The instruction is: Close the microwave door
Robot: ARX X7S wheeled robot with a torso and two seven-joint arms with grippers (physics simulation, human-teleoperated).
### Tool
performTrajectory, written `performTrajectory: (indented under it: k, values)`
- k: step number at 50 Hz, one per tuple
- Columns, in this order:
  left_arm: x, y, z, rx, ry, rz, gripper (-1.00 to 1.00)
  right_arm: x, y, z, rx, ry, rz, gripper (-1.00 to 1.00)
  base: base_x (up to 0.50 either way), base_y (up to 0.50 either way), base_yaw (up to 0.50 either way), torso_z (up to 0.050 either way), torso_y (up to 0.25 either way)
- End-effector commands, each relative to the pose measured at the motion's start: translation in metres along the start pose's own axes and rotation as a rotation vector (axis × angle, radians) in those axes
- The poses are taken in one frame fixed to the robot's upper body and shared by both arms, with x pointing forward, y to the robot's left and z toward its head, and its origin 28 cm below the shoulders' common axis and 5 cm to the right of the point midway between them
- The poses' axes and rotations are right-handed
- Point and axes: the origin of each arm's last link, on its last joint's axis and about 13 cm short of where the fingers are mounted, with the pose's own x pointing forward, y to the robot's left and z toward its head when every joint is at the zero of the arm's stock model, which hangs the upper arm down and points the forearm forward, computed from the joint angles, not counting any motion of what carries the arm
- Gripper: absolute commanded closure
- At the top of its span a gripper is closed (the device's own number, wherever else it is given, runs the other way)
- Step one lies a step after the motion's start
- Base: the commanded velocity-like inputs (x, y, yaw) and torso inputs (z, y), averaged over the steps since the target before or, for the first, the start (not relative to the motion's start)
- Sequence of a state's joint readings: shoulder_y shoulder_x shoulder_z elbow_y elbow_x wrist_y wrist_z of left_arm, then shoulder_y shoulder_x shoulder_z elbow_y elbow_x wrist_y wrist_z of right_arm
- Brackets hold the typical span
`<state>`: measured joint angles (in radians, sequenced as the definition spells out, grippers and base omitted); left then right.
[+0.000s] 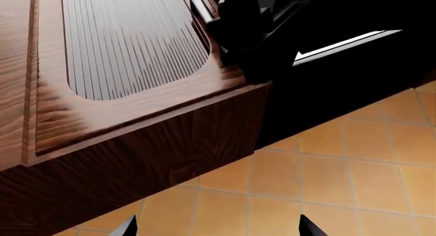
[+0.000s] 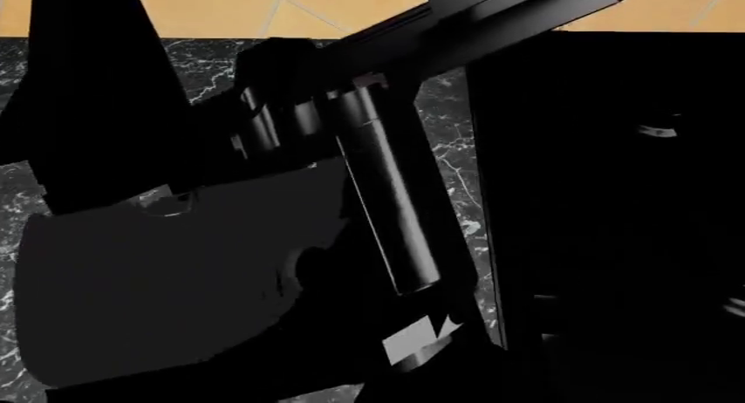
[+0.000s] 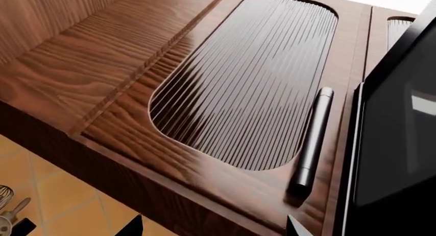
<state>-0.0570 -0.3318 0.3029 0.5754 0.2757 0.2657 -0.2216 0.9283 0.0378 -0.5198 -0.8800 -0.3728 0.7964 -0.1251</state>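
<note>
- Left claw (image 1: 214, 227): only two dark fingertips (image 1: 126, 227) show in the left wrist view, set wide apart, nothing between them — spread open.
- Ahead of the left claw: wooden cabinet (image 1: 136, 159) with a ribbed glass panel (image 1: 129, 42); orange tile surface (image 1: 327, 169) just past the tips.
- Beyond that cabinet's corner: black microwave (image 1: 368, 67), with a bright strip on its edge; a dark arm part (image 1: 242, 26) sits against it, unclear which.
- Right claw (image 3: 214, 227): two tips visible in the right wrist view, apart and holding nothing — open.
- Ahead of the right claw: wood cabinet door (image 3: 102, 72) with an oval ribbed pane (image 3: 252, 77) and a dark bar handle (image 3: 312, 139).
- Microwave door (image 3: 402, 144): glossy black panel just beside that handle, off to one side of the right claw, not touching it.
- Head view: mostly dark; a cylindrical part of my arm slants across black marble (image 2: 460, 176); door angle cannot be told.
</note>
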Motion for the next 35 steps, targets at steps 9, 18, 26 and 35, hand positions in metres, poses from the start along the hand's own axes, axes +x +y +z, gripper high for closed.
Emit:
performTrajectory:
  k: [9,18,26,35]
  values:
    - [-0.001,-0.001,0.001,-0.001,-0.005,0.002,-1.00,0.018,-0.012,0.012,-0.044,-0.021,0.005,-1.00,0.00,0.00,0.00,0.000,0.000]
    - [0.001,-0.001,0.002,0.001,-0.008,-0.003,-1.00,0.033,-0.025,0.020,-0.086,-0.034,-0.012,-1.00,0.00,0.00,0.00,0.000,0.000]
    - [0.001,-0.001,0.002,0.000,-0.008,-0.001,-1.00,0.041,-0.032,0.023,-0.089,-0.037,-0.036,-1.00,0.00,0.00,0.00,0.000,0.000]
    - [0.003,0.000,0.001,-0.002,-0.007,-0.003,-1.00,0.053,-0.040,0.028,-0.109,-0.050,-0.047,-1.00,0.00,0.00,0.00,0.000,0.000]
